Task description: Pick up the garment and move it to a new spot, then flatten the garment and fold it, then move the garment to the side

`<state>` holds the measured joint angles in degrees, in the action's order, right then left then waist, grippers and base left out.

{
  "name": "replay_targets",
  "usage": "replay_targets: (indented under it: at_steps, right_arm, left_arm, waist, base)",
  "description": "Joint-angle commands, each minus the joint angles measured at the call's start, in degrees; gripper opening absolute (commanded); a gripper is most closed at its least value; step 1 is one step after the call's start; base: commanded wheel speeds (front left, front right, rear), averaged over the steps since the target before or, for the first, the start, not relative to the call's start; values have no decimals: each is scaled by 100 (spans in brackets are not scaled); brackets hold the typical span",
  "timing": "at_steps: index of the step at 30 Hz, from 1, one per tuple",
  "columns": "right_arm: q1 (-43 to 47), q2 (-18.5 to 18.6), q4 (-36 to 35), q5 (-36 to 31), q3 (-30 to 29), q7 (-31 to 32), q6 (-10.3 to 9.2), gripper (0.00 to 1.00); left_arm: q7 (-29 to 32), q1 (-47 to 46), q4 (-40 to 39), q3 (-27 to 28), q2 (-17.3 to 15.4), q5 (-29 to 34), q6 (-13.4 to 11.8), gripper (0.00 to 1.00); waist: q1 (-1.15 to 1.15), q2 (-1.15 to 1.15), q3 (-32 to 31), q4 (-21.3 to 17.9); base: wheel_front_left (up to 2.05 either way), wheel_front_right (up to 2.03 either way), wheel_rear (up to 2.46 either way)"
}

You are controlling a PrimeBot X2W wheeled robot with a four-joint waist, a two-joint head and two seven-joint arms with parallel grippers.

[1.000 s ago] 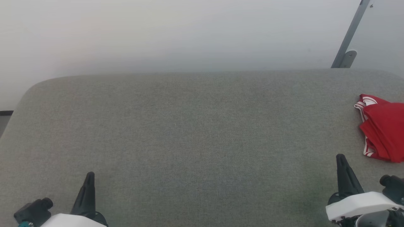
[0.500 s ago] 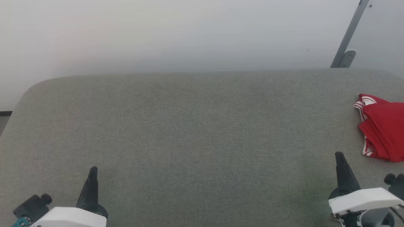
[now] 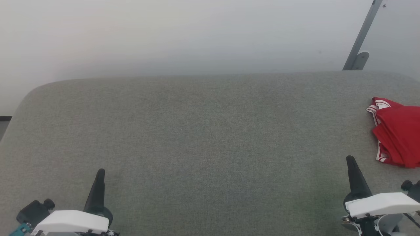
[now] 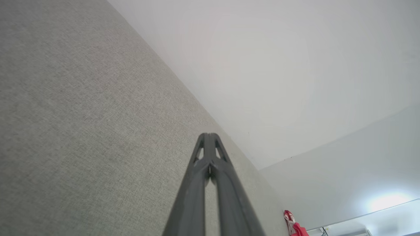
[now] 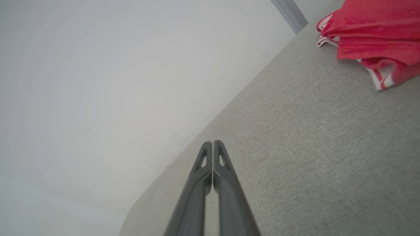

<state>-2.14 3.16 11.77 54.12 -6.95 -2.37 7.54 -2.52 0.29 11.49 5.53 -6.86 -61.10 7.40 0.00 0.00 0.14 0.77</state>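
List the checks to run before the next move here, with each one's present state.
1. Left gripper shut and holding nothing: ok.
2. Right gripper shut and holding nothing: ok.
3. Right gripper apart from the garment: ok.
4. Whole garment inside the head view: not ok, cut off at the right edge.
5. Neatly folded garment: cannot tell; layered folds show.
6. Grey padded surface bare between the grippers: ok.
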Motion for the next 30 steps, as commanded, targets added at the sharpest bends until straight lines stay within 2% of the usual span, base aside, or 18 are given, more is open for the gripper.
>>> replay_targets:
  at_steps: [1,30]
  right_arm:
    - [-136,-8,-27,202,8,51,-4,0]
    - [-291,-21,93,1948,24,469,-5,0]
  left_arm:
    - [60,-150,-28,32,-9,-176,7,0]
    - [476,-421,107,74,190,-1608,11,0]
  waist:
    - [0,0,0,-2]
    - [0,0,1,-32]
  base:
    - [0,0,0]
    - [0,0,0]
